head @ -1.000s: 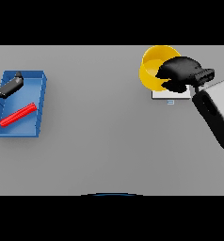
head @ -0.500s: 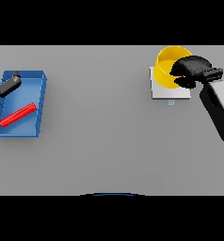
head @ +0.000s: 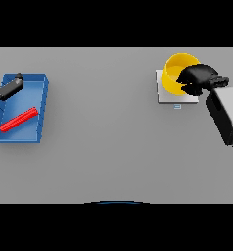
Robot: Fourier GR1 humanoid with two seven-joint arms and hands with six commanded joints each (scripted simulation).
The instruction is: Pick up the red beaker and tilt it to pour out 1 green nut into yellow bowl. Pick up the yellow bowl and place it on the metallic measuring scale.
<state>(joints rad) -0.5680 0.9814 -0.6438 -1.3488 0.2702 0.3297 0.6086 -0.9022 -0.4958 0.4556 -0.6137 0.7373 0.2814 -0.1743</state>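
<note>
The yellow bowl (head: 176, 73) is held just above the metallic measuring scale (head: 173, 97) at the table's far right. My right hand (head: 200, 78) is at the bowl's right rim with its fingers curled over that rim. The red beaker (head: 19, 119) lies on its side in a blue tray (head: 42, 108) at the far left. My left hand (head: 7, 88) hovers over the tray's back left corner with its fingers spread, holding nothing. The green nut is not visible.
The scale's small display tab (head: 177, 106) juts out toward me. My right forearm (head: 227, 115) runs from the bowl toward the right edge. Bare grey table lies between the tray and the scale.
My right hand has carried the bowl to the right and slightly toward me, so it now sits more fully over the scale. The left hand has barely moved.
</note>
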